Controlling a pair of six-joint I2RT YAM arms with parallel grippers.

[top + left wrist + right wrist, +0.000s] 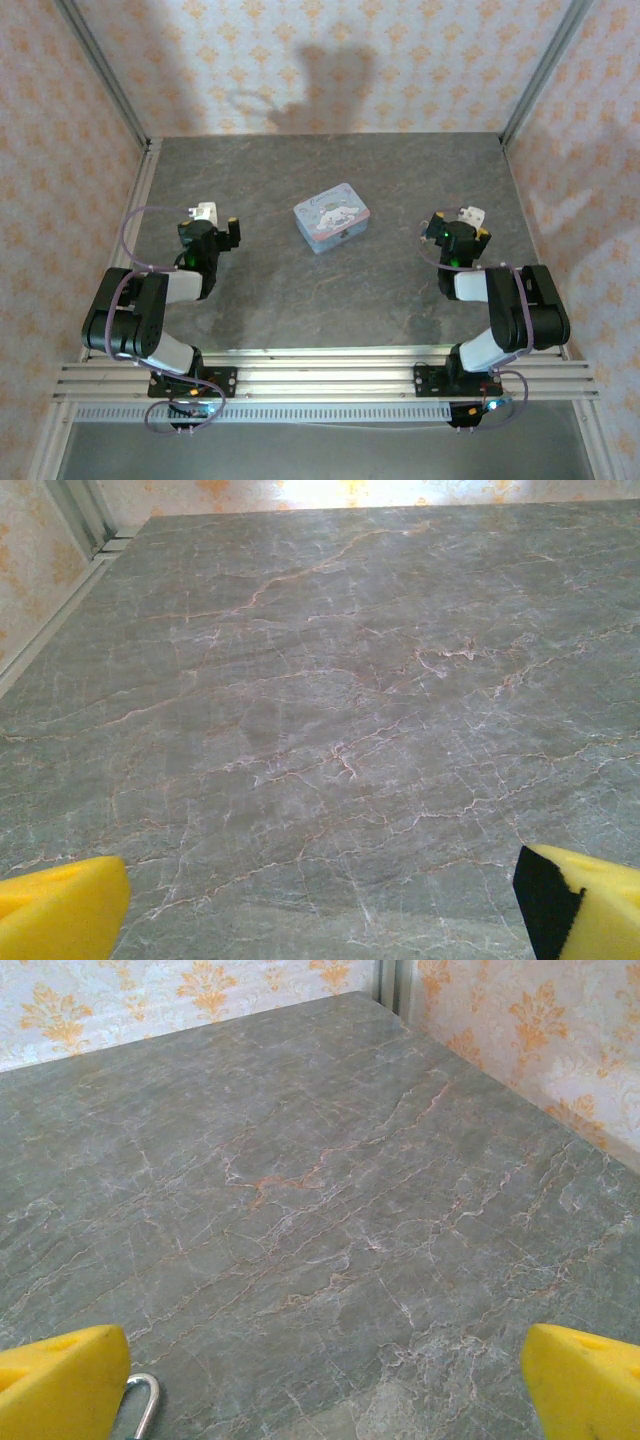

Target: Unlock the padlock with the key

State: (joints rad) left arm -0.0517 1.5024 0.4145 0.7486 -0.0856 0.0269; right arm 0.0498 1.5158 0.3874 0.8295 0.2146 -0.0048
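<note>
Yellow-padded left fingers (60,910) and right fingers (585,1375) stand apart, probably ready to grasp; a small silver metal loop (148,1405) lies just beside the right ones on the grey marbled surface (320,1210).

I'm looking at two matching arms: the left arm (140,315) and the right arm (512,312) are both showing chunky black joints with white shells between them. A thin purplish cable (127,238) is looping off the left one, and a similar loop is curling beside the right one's black base plate (448,380). Small green lights (189,263) are glowing near the wrists, and each wrist is carrying a white block (205,212). The left gripper (320,920) is wearing bright yellow wedge pads (60,912), one showing a black inner face. The right gripper (320,1390) is wearing the same yellow.
</note>
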